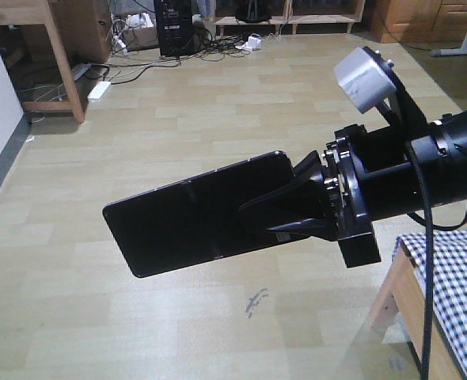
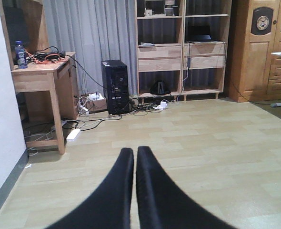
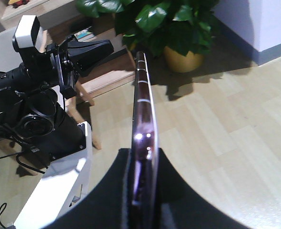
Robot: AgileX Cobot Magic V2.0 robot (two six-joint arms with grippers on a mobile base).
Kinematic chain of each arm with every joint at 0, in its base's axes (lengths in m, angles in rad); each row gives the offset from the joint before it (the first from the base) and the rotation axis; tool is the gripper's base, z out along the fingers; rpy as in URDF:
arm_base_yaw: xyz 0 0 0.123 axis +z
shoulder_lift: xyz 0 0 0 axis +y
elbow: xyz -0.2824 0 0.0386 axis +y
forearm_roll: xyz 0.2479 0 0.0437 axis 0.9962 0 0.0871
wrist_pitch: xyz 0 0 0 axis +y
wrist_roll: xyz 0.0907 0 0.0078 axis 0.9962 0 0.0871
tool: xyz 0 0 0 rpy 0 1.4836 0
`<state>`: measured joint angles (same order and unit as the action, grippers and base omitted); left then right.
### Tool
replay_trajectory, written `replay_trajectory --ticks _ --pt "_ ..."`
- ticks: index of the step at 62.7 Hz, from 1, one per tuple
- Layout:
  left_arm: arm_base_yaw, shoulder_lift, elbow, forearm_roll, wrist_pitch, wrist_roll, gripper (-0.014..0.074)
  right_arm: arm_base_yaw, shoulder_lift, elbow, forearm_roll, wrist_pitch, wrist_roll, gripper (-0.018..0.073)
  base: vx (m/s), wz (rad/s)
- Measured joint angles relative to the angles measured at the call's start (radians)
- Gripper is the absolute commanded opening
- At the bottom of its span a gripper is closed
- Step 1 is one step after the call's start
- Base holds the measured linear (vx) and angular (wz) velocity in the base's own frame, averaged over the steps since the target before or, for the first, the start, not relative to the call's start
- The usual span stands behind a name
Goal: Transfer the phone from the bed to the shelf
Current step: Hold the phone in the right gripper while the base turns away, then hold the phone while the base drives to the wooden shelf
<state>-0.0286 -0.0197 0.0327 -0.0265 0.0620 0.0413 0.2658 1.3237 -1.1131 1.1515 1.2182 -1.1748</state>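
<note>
The right hand [image 1: 253, 212] is squeezed tight on one end of the phone [image 1: 182, 218]. It holds the phone up in the air over the wood floor [image 1: 178, 103], with the rest of the phone sticking out past the fingers. The phone is not on the bed [image 1: 455, 269], whose black-and-white checked cloth shows only in the corner below the arm. The left hand [image 2: 135, 152] holds nothing, and its two black fingers [image 2: 116, 191] are pressed close together.
</note>
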Motion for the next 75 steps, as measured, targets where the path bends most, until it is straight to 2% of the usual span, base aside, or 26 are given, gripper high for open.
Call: replay_trajectory --ticks 75 --pt "0.0 0.0 0.0 0.0 0.0 0.0 0.0001 0.0 0.0 0.0 0.001 0.0 0.0 -0.0002 0.41 -0.04"
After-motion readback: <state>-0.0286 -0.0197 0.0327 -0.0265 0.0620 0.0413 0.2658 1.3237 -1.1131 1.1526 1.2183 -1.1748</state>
